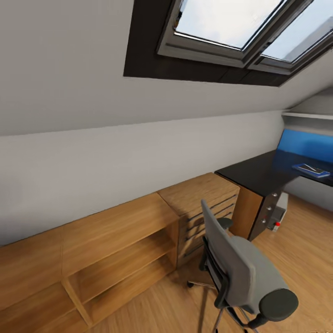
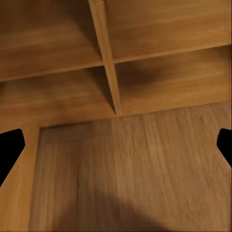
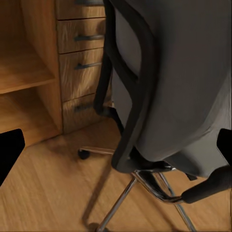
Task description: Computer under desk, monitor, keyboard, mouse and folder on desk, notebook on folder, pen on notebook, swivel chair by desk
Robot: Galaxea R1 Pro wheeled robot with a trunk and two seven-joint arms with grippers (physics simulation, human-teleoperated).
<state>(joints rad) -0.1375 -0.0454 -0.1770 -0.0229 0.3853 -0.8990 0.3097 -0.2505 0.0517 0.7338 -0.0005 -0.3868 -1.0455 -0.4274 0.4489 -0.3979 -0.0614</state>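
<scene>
The grey swivel chair (image 1: pixel 240 273) stands on the wooden floor with its back towards me, a little short of the desk (image 1: pixel 259 173), whose glossy black top runs off to the right. A flat blue folder (image 1: pixel 312 170) lies on the desk, with something thin on top that is too small to identify. Under the desk, beside the dark drawer unit (image 1: pixel 267 210), stands the pale grey computer (image 1: pixel 280 210) with its red button. My right gripper (image 3: pixel 116 152) is open, close behind the swivel chair (image 3: pixel 169 82) and empty. My left gripper (image 2: pixel 116 152) is open over the floor.
A light wooden dresser (image 1: pixel 203 194) with bar handles sits between the desk and a low open shelf unit (image 1: pixel 120 259) along the sloped wall. The shelf unit (image 2: pixel 111 63) lies just ahead of the left gripper. A blue panel (image 1: pixel 305 143) rises behind the desk. A skylight (image 1: pixel 240 27) is overhead.
</scene>
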